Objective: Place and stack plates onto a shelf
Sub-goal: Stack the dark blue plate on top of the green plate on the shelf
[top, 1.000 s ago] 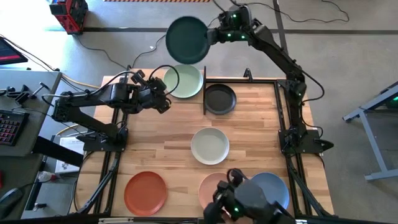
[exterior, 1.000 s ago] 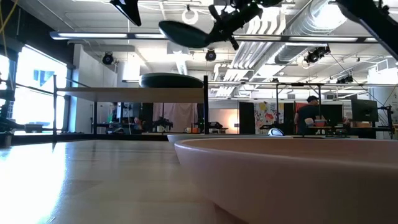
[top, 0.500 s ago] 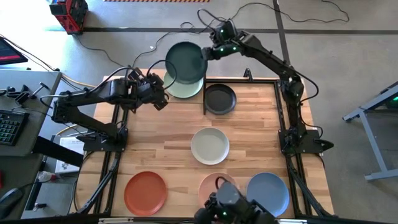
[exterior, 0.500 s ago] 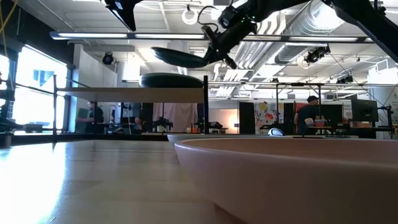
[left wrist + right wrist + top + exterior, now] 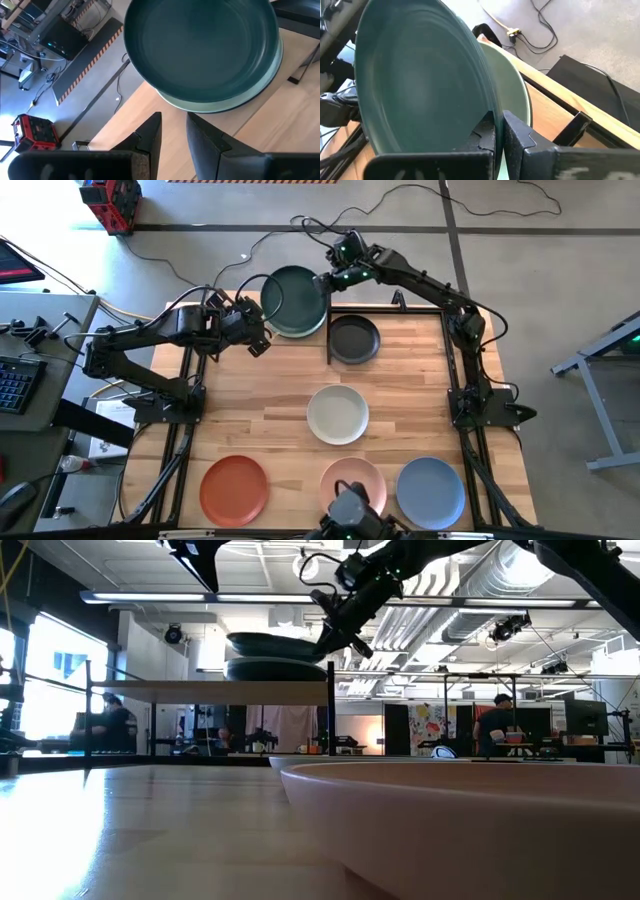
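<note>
The plank table (image 5: 270, 420) takes up most of the high view. At its far end stands the shelf (image 5: 200, 688), a light-wood board on thin black uprights. The right arm (image 5: 420, 275) reaches across to it from the table's right side; the left arm (image 5: 150, 340) lies along the left side.

The dark teal plate (image 5: 294, 298) is round and matte, with a shallow raised rim. It sits low over the pale green plate (image 5: 292, 330) on the shelf's right half, almost nested; from the low view I cannot tell whether the two touch. Only a thin crescent of the green plate shows beneath it. The right gripper (image 5: 325, 280) is pinching the teal plate's right rim, its fingers pressed together on the edge, as the right wrist view shows.

The left gripper (image 5: 258, 340) hangs just beside the stack with its fingers slightly spread, holding nothing.

A charcoal plate (image 5: 354, 338) lies beside the shelf's right upright. Nearer are the off-white plate (image 5: 337, 413), then the terracotta plate (image 5: 234, 488), the pink plate (image 5: 352, 480) and the blue plate (image 5: 431, 488). A dark camera mount covers part of the pink plate's near edge. In the low view the pink plate's rim blocks the near table.
</note>
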You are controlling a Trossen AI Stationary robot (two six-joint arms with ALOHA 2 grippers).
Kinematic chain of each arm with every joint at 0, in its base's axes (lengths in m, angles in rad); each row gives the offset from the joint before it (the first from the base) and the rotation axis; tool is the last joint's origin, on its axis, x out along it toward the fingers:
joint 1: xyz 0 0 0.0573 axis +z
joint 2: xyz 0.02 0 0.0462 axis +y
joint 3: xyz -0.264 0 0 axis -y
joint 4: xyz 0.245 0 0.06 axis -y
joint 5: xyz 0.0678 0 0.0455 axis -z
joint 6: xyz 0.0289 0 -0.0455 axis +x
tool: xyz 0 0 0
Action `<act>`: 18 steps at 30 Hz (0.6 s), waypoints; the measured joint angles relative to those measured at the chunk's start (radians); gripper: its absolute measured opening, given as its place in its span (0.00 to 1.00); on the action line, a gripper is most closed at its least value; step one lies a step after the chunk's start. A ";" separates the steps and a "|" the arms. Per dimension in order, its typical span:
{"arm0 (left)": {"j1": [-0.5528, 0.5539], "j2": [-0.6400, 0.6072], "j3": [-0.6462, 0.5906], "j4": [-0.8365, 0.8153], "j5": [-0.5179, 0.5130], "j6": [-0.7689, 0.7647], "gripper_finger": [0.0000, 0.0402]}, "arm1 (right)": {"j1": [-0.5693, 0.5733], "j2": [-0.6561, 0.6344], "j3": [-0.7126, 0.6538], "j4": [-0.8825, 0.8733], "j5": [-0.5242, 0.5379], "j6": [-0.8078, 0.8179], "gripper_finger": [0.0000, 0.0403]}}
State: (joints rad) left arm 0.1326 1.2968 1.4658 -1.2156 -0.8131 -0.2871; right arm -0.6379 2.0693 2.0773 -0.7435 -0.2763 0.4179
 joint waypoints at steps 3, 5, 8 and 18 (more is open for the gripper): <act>0.000 0.000 0.000 0.000 0.000 0.000 0.19 | -0.001 0.000 0.000 -0.009 -0.014 -0.018 0.00; 0.000 0.000 0.000 0.000 0.000 -0.001 0.19 | 0.000 0.000 0.000 -0.025 -0.015 -0.041 0.00; 0.000 0.000 0.000 0.000 0.000 -0.001 0.19 | 0.004 0.000 0.000 -0.030 -0.014 -0.060 0.00; 0.000 0.000 0.000 0.001 0.000 -0.025 0.19 | 0.004 -0.001 0.001 -0.030 -0.015 -0.107 0.05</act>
State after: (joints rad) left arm 0.1326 1.2968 1.4658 -1.2148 -0.8131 -0.3121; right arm -0.6338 2.0688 2.0779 -0.7732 -0.2911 0.3109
